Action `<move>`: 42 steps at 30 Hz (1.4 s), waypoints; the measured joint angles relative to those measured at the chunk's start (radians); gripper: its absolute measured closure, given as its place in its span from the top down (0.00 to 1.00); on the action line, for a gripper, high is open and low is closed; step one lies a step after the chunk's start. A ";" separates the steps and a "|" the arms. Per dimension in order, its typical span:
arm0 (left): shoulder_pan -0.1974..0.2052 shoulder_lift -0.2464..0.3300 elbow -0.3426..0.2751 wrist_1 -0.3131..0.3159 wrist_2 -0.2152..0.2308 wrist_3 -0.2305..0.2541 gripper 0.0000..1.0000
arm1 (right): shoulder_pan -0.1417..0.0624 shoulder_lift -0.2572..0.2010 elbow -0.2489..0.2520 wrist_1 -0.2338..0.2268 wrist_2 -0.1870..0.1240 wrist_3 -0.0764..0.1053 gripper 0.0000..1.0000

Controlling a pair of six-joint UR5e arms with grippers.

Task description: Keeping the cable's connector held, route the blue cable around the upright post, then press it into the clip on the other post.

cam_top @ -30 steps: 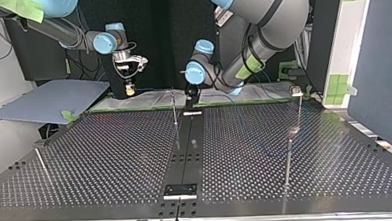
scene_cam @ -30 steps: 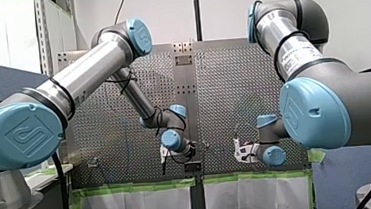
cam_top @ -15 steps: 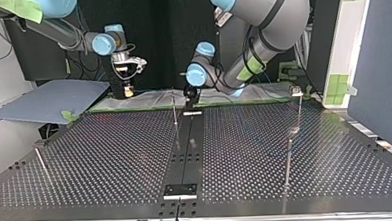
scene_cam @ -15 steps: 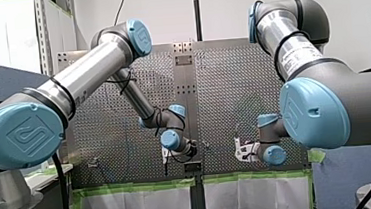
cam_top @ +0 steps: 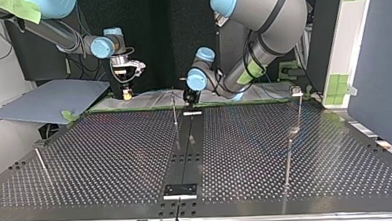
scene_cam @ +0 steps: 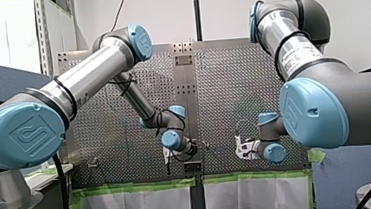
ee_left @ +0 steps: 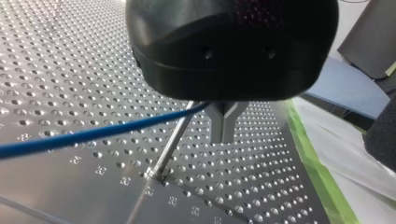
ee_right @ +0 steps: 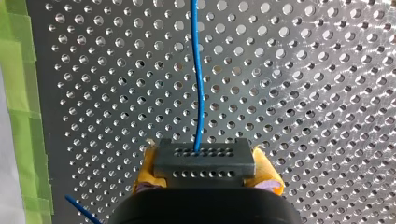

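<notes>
Well, my right gripper (ee_right: 204,173) was clamped on the connector (ee_right: 204,162); my left gripper (ee_left: 224,125), closed on the blue cable (ee_left: 93,134) just beside the post (ee_left: 172,141), needed a taut, low line to round it.

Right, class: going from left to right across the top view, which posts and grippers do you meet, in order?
Slim metal post at the left → my right gripper → centre upright post → my left gripper → tall post at the right.
</notes>
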 joint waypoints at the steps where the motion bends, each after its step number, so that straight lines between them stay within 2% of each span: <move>1: 0.000 -0.002 0.000 -0.001 0.003 -0.002 0.00 | 0.000 0.000 0.000 0.000 0.000 0.000 0.00; 9: -0.001 -0.051 0.019 -0.025 0.009 -0.002 0.00 | 0.000 0.001 -0.003 -0.003 -0.018 0.007 0.00; 22: 0.018 -0.055 0.031 -0.011 0.026 -0.003 0.00 | -0.019 0.001 -0.027 0.000 -0.018 0.027 0.00; 29: 0.019 -0.055 0.080 -0.006 0.053 -0.051 0.00 | -0.027 0.001 -0.041 0.002 -0.018 0.032 0.00; 35: 0.030 -0.055 0.104 0.001 0.054 -0.100 0.00 | -0.035 0.002 -0.047 0.001 -0.018 0.034 0.00; 42: 0.041 -0.055 0.106 -0.003 0.039 -0.113 0.00 | -0.043 0.002 -0.057 0.000 -0.017 0.034 0.00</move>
